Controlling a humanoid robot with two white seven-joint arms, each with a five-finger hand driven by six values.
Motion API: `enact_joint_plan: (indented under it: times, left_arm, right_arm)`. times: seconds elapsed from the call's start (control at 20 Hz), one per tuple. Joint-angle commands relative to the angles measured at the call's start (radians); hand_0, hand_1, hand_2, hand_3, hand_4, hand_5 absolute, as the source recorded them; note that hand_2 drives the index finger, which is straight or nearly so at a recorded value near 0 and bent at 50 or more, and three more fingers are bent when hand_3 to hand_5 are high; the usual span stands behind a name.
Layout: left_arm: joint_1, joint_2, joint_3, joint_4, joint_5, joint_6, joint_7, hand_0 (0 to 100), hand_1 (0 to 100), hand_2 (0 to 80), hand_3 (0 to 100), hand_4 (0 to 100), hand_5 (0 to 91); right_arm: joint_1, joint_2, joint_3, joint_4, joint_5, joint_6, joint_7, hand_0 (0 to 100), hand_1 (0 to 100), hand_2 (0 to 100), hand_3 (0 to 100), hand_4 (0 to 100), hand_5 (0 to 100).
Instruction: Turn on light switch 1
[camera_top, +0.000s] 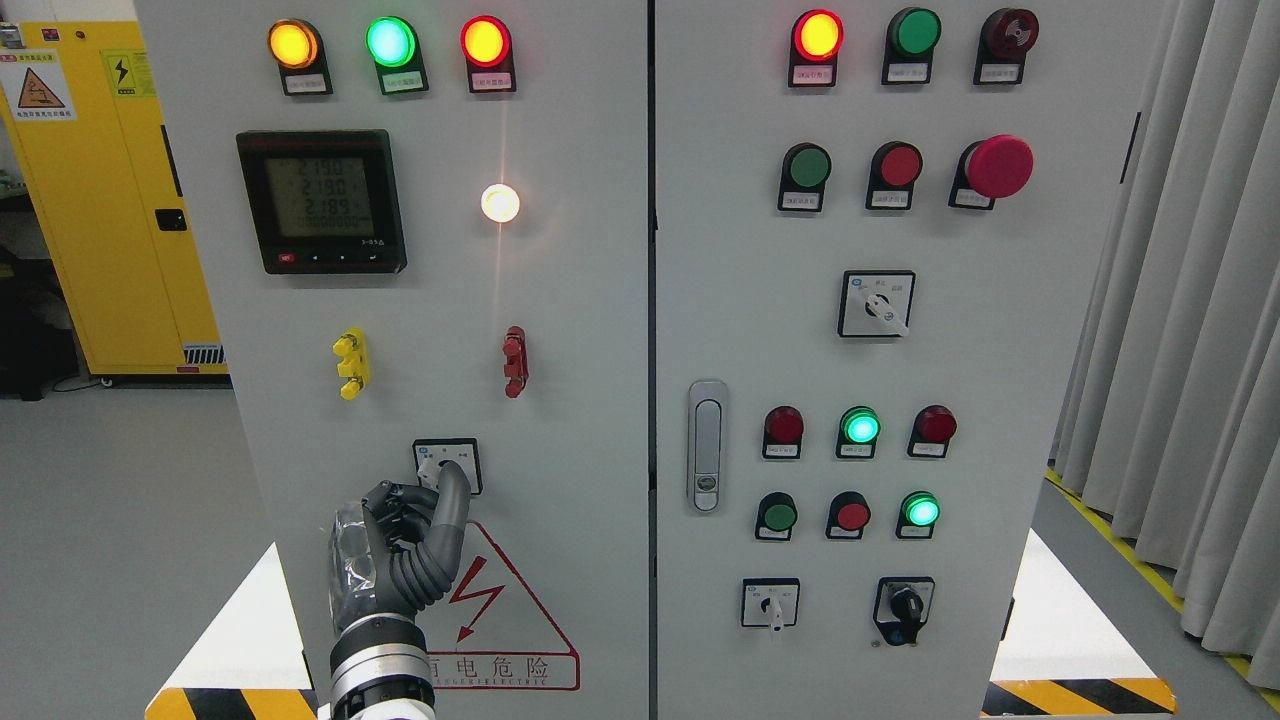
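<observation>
**Item: rotary light switch, left cabinet door, hand at knob**

Light switch (447, 464): small square-plated rotary selector, low on the left door, directly above the red-bordered warning triangle (495, 610). Knob largely hidden behind the hand.

Left hand (405, 545): rises from the bottom edge, fingers (450, 510) curled, the longest reaching the switch plate and seemingly pinching or pressing the knob; firm grip cannot be confirmed. Held upright and close to the panel, probably to allow a wrist twist.

White lamp (500, 203): lit, higher on the same door; whether it answers this switch is unclear.

Clearances: bare panel to either side of the switch; red handle (515, 361) and yellow handle (351, 363) above, well apart. Door seam to the right, clear of the hand.

Right hand: not shown.
</observation>
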Motion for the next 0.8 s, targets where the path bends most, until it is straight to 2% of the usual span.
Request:
enact_joint_plan:
  times: [0.0, 0.15, 0.75]
  left_arm:
    - [0.001, 0.000, -0.002, 0.001, 0.000, -0.014, -0.003, 26, 53, 65.9, 96, 88, 80.5]
    - [0.001, 0.000, -0.002, 0.001, 0.000, -0.017, -0.003, 22, 53, 66.1, 96, 88, 80.5]
    - [0.037, 0.001, -0.002, -0.013, 0.000, -0.026, -0.001, 17, 52, 66.4, 96, 88, 80.4]
  right_arm:
    - [0.000, 0.000, 0.000, 0.000, -0.029, 0.001, -0.001, 0, 50, 4, 0, 0, 0]
    - [0.000, 0.000, 0.000, 0.000, -0.029, 0.001, -0.001, 0, 50, 4, 0, 0, 0]
    - [0.000, 0.000, 0.000, 0.000, -0.029, 0.001, -0.001, 0, 50, 4, 0, 0, 0]
